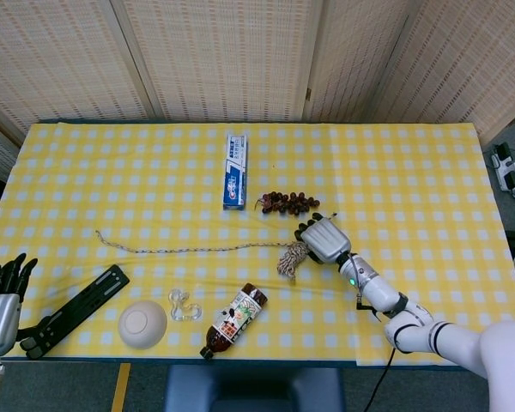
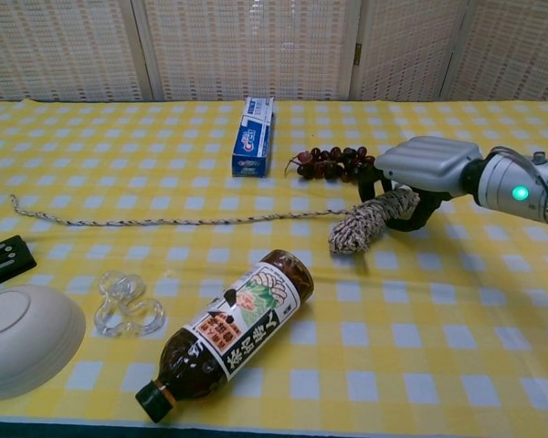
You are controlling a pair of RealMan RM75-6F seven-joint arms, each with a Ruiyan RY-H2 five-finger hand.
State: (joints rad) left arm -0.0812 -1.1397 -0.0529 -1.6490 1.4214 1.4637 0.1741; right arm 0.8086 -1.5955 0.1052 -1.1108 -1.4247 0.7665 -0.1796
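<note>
The right hand (image 2: 418, 175) wraps its fingers around a coiled rope bundle (image 2: 367, 221) beside dark grapes (image 2: 336, 161). The left hand (image 1: 0, 296) hovers at the table's edge, fingers seemingly spread, holding nothing.

1. The head view looks steeply down from above, taking in the whole desk (image 1: 412, 172).
2. The chest view sits low and close at the near edge, facing the screens.
3. Both views share the bottle (image 1: 233, 320) (image 2: 226, 334) and toothpaste box (image 1: 234, 169) (image 2: 254, 135).

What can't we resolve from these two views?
- Right hand on rope bundle: fingers curl around it; contact underneath is hidden by the hand's back in both views.
- Left hand: cut off by the head view's edge, absent from the chest view.
- Toothpaste box: print too small.
- Bowl: cropped by the chest view's edge.
</note>
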